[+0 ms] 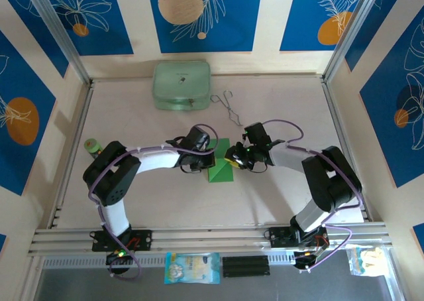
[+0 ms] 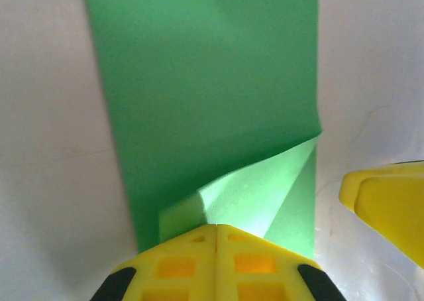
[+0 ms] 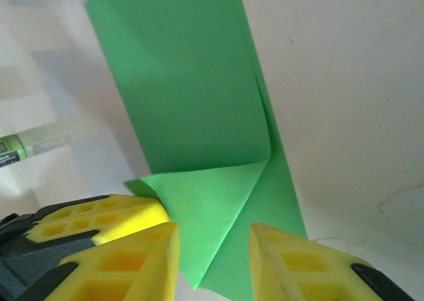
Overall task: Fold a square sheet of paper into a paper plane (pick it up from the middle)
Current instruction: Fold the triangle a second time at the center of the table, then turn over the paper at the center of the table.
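The square sheet of paper (image 1: 219, 171) lies folded near the middle of the tabletop (image 1: 285, 102), a long green strip with one corner turned over into a triangular flap. The left end effector (image 2: 216, 235) is closed and pinches the raised edge of that flap. The right end effector (image 3: 212, 233) is open, with one finger on each side of the flap and a gap between finger and paper. The two end effectors meet over the paper from 9 and 3 o'clock, with one yellow finger of each just beside the other's.

Bare tabletop surrounds the paper on every side, widest toward 3 and 9 o'clock. A metal rail (image 1: 212, 238) borders the near edge, and low walls close off the other three sides.

A pale mint case (image 1: 182, 85) sits at 11 o'clock by the far wall, well apart from the paper. Thin wire tongs (image 1: 230, 107) lie at 12 o'clock, between the case and the arms. A small green roll (image 1: 92, 144) stands at 9 o'clock near the left wall. Below the rail lie a printed packet (image 1: 192, 268) and a black block (image 1: 245, 266).

The print on the packet and the case's small tag are too small to read.
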